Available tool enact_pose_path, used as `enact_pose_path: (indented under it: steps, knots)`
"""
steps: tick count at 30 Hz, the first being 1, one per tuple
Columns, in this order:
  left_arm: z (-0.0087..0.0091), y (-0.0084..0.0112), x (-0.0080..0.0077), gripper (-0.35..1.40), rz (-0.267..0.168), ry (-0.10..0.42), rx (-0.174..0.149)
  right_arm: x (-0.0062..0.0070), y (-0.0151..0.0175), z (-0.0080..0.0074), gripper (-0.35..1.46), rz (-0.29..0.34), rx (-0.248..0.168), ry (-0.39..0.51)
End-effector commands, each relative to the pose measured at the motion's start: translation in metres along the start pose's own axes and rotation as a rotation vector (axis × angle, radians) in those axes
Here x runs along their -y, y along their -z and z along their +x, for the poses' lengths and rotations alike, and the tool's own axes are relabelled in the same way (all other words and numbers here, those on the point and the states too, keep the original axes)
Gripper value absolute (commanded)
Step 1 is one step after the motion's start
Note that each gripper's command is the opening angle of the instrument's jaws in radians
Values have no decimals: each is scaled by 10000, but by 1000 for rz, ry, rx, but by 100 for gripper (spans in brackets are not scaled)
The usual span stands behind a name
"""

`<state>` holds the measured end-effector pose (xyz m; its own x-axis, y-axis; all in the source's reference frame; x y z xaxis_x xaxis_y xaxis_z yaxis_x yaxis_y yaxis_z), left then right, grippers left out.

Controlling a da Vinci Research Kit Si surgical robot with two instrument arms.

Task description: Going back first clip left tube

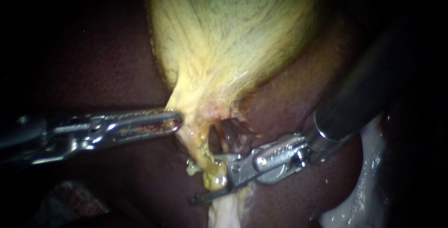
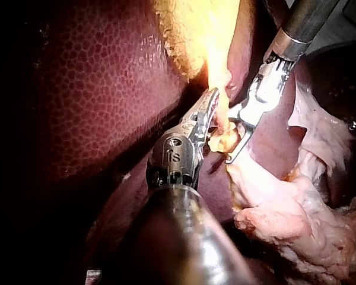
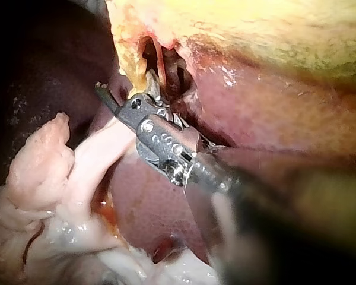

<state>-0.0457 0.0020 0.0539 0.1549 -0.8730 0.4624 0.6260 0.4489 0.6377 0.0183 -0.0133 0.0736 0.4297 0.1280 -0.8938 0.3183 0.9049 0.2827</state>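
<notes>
The yellow gallbladder (image 1: 224, 37) narrows to a neck above the dark liver (image 1: 93, 65). From the neck the left tube (image 1: 198, 148), a yellow strand, runs downward beside a small opening. My left instrument (image 1: 178, 120) is shut on the neck's left side; the left wrist view shows its jaws (image 2: 212, 101) pressed into yellow tissue. My right instrument (image 1: 207, 179) comes from the upper right, its jaws open with the left tube's lower end between them, as the right wrist view (image 3: 126, 89) also shows. I cannot make out a clip.
Pale fatty tissue (image 1: 368, 172) lies at the right, below my right instrument's shaft (image 1: 364, 93). More of it (image 3: 59, 172) spreads beside and under the right instrument's jaws. A reddish strand (image 3: 160, 59) crosses the opening ahead of the jaws.
</notes>
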Motion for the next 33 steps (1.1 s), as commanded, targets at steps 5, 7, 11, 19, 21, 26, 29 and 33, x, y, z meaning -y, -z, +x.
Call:
enact_pose_path:
  steps: [5,7,11,19,21,26,29,33]
  knots:
    - [0,0,0,-13,0,0,0,1,1,0,60,1,2,40]
    - [0,1,0,-13,0,0,0,1,3,-1,60,1,1,46]
    - [1,2,-1,-13,1,-1,0,2,11,-1,60,4,0,44]
    - [1,2,-4,-11,2,-1,-1,6,45,-2,60,-23,2,44]
    - [2,1,-4,-10,3,-2,-1,7,55,-1,60,-31,3,42]
    - [3,1,-7,-10,3,-2,-1,9,87,2,60,-96,16,23]
    - [3,0,-8,-10,3,-3,-1,11,109,4,60,-114,18,-2]
    - [4,0,-9,-10,3,-3,-1,11,138,9,60,-131,25,21]
